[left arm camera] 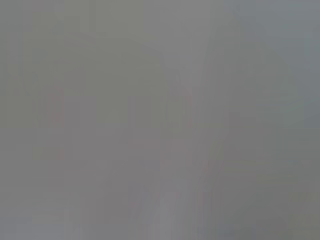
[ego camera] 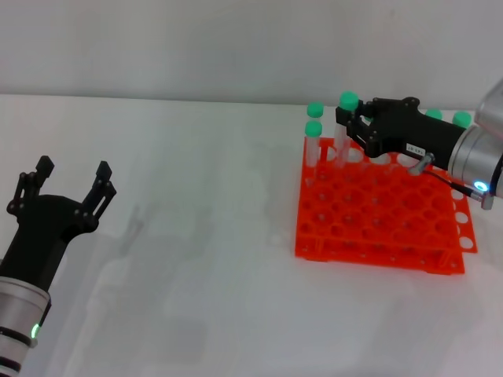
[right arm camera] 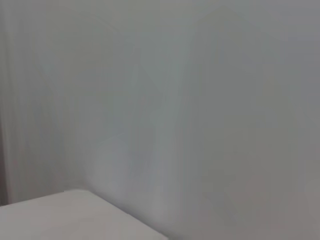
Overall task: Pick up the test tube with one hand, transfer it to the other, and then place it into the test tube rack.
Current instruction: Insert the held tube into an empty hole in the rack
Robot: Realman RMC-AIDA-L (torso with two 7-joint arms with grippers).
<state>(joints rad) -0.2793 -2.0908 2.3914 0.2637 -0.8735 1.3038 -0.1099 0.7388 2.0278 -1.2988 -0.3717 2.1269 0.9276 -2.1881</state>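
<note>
In the head view the orange test tube rack (ego camera: 369, 236) stands on the white table at the right. My right gripper (ego camera: 350, 126) reaches over the rack's back left part and is shut on an upright green-capped test tube (ego camera: 342, 140), whose lower end is at the rack's second row of holes from the back. My left gripper (ego camera: 73, 174) is open and empty at the lower left, far from the rack. Neither wrist view shows a tube, the rack or any fingers.
Other green-capped tubes stand in the rack's back two rows: two at the back left corner (ego camera: 313, 129) and two behind my right wrist (ego camera: 461, 119). The right wrist view shows only a pale wall and a corner of the white table (right arm camera: 55, 217).
</note>
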